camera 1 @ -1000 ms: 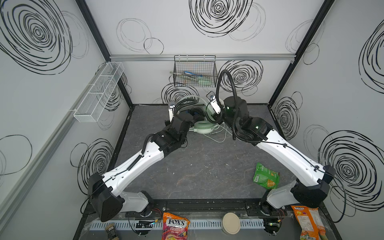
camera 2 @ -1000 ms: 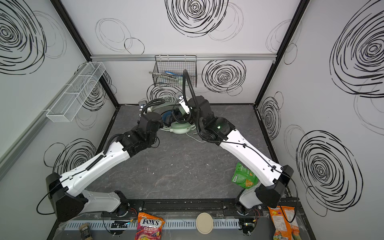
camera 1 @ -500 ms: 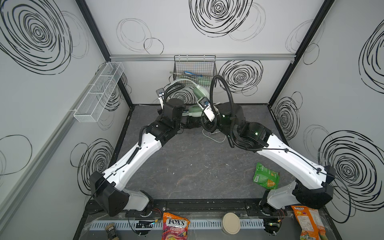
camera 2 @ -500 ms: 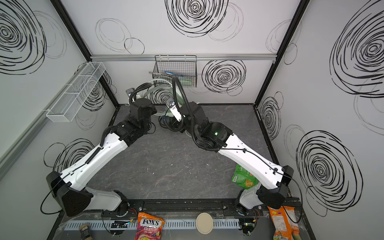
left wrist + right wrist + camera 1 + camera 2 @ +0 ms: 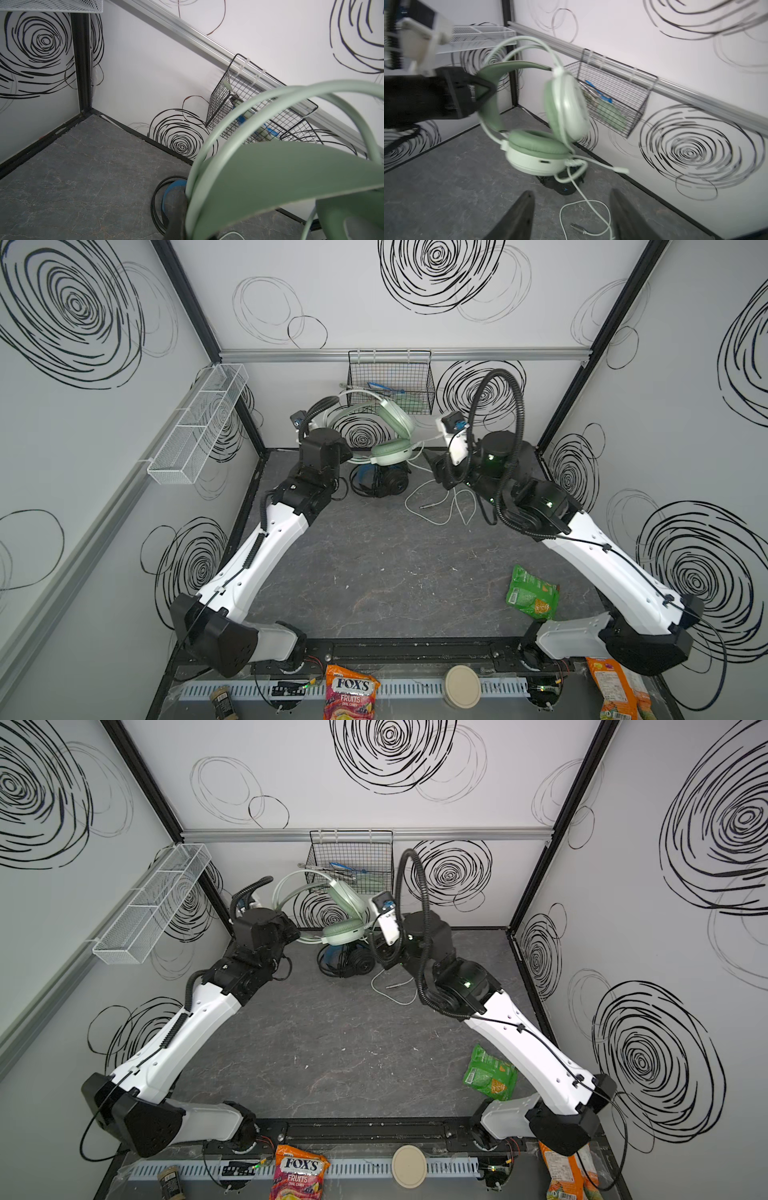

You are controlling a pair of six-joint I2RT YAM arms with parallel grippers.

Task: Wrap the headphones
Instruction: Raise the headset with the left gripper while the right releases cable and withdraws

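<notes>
Upper centre in a top view, the left gripper [image 5: 485, 91] clamps the mint-green headset [image 5: 392, 435] aloft by its headband [image 5: 489, 116], while the right gripper [image 5: 572, 218], jaws wide and empty, faces its pale cable [image 5: 440, 506], looped on the floor [image 5: 374, 564] just below and within its nearer reach.

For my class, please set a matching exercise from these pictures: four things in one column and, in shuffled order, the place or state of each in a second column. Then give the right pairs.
Column one
1. mint-green headset
2. black headset
3. right gripper
4. green snack bag

Column two
A. lying on the table near the back wall
B. open, holding nothing
C. held up by its headband in the shut left gripper
D. on the table toward the front, apart from the rest

Pairs: 1-C, 2-A, 3-B, 4-D
</notes>
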